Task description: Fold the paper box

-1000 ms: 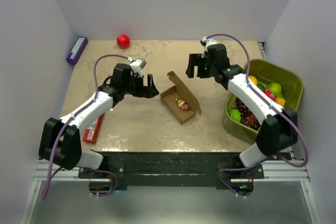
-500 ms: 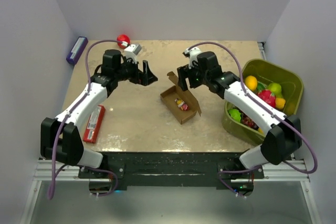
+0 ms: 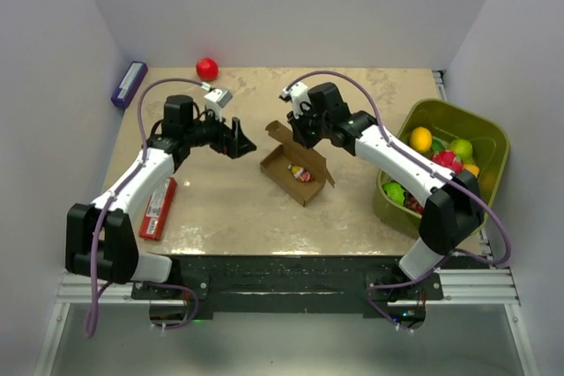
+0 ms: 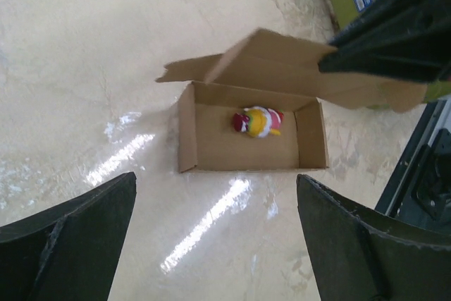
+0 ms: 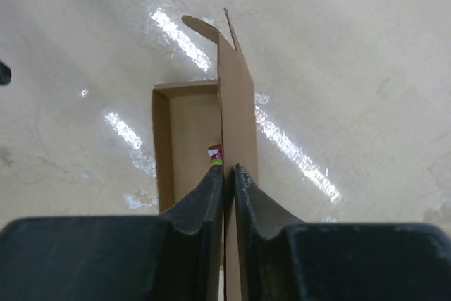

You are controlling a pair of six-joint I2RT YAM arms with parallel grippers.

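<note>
Right gripper pinches its two fingers flat against the raised lid flap of the paper box. The brown box lies open near the middle of the table, with a small colourful object inside it. Left gripper hovers just left of the box, jaws spread wide, holding nothing. Farther out are a red pack at the left edge, a purple box and a red ball at the back, and a green bin of fruit on the right.
</note>
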